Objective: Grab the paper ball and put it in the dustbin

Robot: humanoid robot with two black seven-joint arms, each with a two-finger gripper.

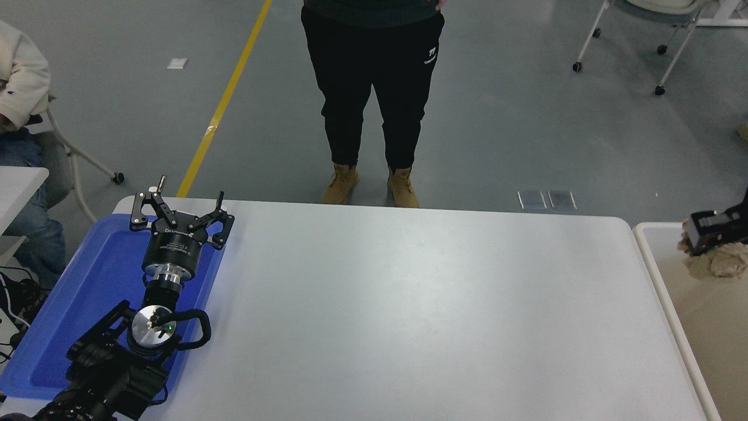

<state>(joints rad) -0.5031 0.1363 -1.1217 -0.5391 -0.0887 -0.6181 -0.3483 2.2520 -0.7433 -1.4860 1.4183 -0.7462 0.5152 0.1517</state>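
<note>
The tan-brown paper ball (pixel 721 261) is at the right edge of the head view, over the dustbin (pixel 650 257), which has a white rim and beige inside. My right gripper (pixel 701 237) comes in from the right edge and is shut on the ball's top, holding it above the bin's inside. Much of the gripper is cut off by the picture's edge. My left gripper (pixel 181 217) is parked at the lower left over the blue tray, open and empty.
A flat blue tray (pixel 93 292) lies at the table's left end under the left arm. The white table (pixel 409 304) spans the middle. A person stands at the far edge (pixel 374 88); another sits at the far left (pixel 23 117).
</note>
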